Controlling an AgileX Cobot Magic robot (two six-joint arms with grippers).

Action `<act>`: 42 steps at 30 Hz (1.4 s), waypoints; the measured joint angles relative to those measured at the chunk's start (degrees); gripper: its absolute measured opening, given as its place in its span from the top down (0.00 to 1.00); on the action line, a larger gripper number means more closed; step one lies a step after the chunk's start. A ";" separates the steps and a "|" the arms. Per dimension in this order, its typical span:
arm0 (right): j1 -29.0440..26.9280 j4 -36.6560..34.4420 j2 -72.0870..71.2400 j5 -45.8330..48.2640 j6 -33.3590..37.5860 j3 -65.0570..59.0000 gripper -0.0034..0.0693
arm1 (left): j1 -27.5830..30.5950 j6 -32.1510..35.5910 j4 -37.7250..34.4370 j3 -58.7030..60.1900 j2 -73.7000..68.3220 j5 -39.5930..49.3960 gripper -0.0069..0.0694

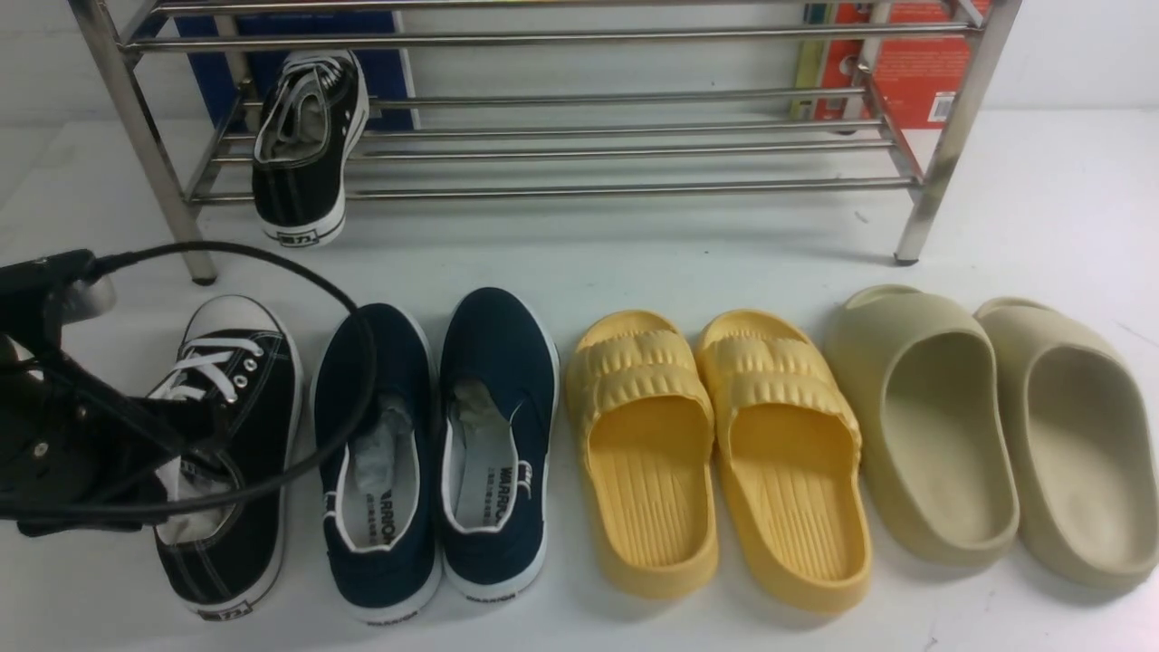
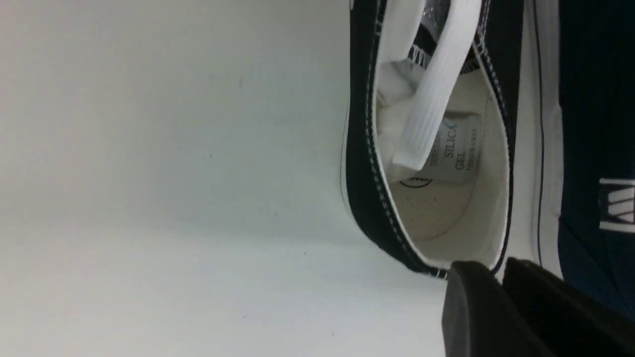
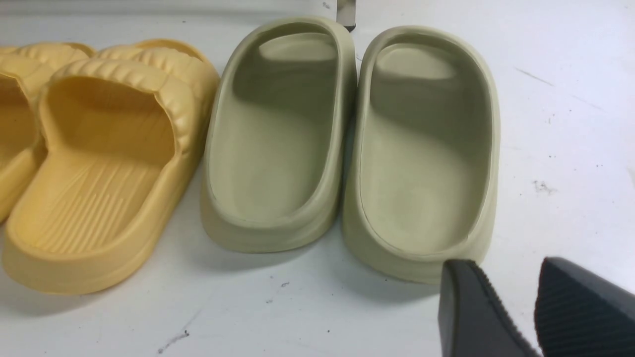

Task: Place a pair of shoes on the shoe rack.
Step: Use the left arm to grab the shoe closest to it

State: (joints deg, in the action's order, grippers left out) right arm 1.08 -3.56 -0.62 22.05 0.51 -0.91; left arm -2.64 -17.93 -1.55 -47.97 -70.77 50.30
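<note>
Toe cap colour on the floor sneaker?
White toe cap; shows best in the front view.

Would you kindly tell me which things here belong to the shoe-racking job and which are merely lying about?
Job: black sneaker on the rack; black sneaker on the floor; shoe rack.
Lying about: navy slip-ons; yellow slides; beige slides.

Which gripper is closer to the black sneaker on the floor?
Left. The left gripper is at the heel of the black sneaker; the right gripper is far off, by a beige slide.
</note>
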 joint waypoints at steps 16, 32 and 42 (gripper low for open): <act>0.00 0.00 0.00 0.00 0.00 0.00 0.62 | -8.48 -1.57 -1.08 0.00 -11.20 -7.00 0.63; 0.00 0.00 0.00 0.00 0.00 0.00 0.62 | -8.54 -6.94 8.88 -1.72 -6.31 -3.28 0.58; 0.00 0.00 0.00 0.00 0.00 0.00 0.62 | -8.54 -7.22 8.19 -0.17 -15.45 -6.79 0.56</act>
State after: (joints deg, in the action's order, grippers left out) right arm 1.08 -3.56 -0.62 22.05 0.51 -0.91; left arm -11.18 -25.16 6.64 -48.14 -86.21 43.51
